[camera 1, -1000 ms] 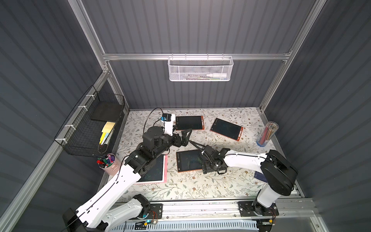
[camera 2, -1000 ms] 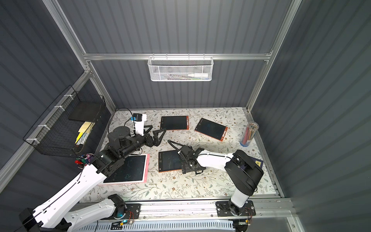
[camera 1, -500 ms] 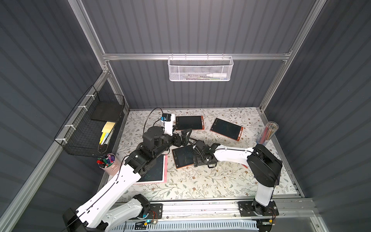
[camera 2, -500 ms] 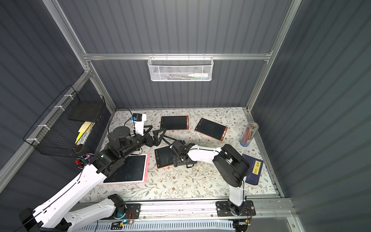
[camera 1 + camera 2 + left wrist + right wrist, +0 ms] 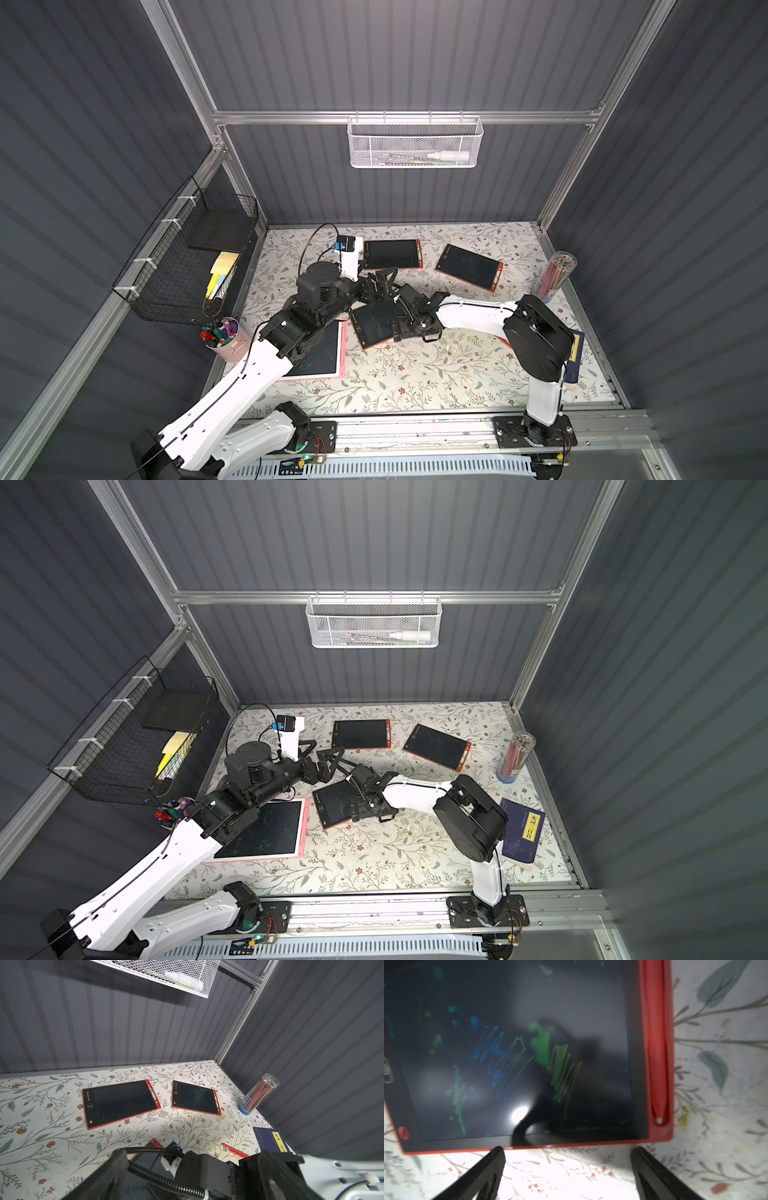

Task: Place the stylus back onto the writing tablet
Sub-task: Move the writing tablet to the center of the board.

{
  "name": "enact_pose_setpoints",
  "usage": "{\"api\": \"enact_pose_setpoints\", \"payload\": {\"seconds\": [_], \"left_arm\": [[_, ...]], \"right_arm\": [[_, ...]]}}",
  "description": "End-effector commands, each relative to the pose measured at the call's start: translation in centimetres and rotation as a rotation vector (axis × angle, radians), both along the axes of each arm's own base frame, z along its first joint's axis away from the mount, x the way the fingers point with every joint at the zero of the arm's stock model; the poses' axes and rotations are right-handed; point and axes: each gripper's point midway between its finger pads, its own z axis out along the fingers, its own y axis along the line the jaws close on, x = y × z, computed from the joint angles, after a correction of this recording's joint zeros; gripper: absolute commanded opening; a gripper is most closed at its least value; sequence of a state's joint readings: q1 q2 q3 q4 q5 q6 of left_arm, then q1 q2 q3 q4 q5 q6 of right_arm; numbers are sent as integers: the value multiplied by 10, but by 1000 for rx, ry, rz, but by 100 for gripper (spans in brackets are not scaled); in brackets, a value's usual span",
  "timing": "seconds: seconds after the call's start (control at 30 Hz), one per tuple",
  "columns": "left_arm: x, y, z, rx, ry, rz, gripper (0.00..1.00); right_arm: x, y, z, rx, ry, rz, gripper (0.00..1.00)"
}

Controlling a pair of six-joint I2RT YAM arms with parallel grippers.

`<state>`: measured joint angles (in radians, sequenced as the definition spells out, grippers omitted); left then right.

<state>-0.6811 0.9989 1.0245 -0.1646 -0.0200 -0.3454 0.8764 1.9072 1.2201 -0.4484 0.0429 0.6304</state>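
The red-framed writing tablet point(image 5: 374, 324) point(image 5: 334, 804) lies tilted at the middle of the table. In the right wrist view its dark screen point(image 5: 519, 1053) carries green and blue scribbles, and a red stylus point(image 5: 656, 1043) lies in its side slot. My right gripper point(image 5: 566, 1150) is open, fingertips just off the tablet's edge over bare cloth, holding nothing. My left gripper point(image 5: 384, 278) point(image 5: 328, 758) hangs open and empty above the right wrist. A second red stylus point(image 5: 234, 1150) lies loose on the cloth near the book.
Two more red tablets point(image 5: 390, 254) point(image 5: 469, 266) lie at the back, and a pink one point(image 5: 266, 829) lies under the left arm. A pencil tube point(image 5: 555, 276) and a blue book point(image 5: 521, 831) are at the right, and a pen cup point(image 5: 224, 332) is at the left.
The right arm has swung left, and the middle tablet has slid left and turned with it. The left arm has stayed put.
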Motion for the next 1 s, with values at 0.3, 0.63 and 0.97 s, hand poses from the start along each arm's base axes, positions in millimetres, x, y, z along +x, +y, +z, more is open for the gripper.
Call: {"api": "enact_pose_setpoints", "payload": {"seconds": [0.3, 0.63, 0.97], "left_arm": [[6, 17, 47, -23, -80, 94, 99], [6, 27, 79, -21, -141, 138, 99], [7, 21, 71, -18, -132, 109, 99]], "right_arm": [[-73, 41, -23, 65, 182, -28, 66], [-59, 80, -37, 124, 176, -40, 28], [-2, 96, -45, 94, 68, -50, 19]]}}
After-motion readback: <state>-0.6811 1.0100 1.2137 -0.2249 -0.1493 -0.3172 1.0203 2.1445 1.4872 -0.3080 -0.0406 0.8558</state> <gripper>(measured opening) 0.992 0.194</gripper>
